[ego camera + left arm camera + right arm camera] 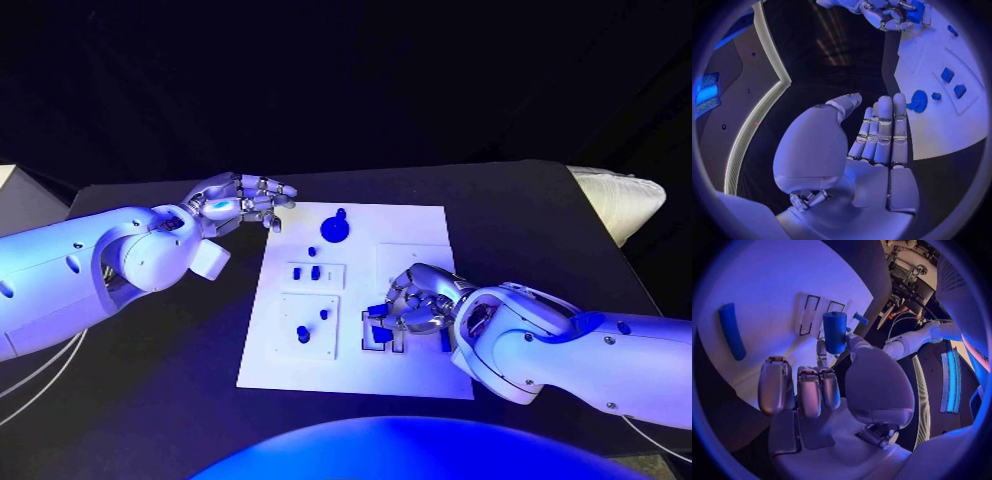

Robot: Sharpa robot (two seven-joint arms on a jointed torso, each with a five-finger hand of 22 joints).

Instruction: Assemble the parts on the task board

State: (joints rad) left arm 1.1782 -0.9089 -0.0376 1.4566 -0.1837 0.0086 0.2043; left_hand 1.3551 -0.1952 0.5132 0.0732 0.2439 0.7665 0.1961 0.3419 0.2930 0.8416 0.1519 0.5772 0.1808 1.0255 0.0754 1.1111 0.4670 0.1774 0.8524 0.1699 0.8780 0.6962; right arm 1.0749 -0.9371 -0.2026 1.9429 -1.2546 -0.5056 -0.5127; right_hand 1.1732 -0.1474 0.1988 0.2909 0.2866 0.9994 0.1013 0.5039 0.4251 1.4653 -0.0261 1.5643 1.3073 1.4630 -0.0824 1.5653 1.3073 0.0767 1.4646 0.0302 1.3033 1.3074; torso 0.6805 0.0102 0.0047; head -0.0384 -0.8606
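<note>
White task board [418, 225] flat mid-table, small blue parts on it — round one [335, 228] near far edge

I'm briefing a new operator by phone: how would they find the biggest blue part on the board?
Start at the white board in the middle of the black table. Go to its far edge, the end close to the left hand. The round blue part sits there near the middle of that edge; it is a disc, wider than the small blue pieces nearer the robot.
</note>
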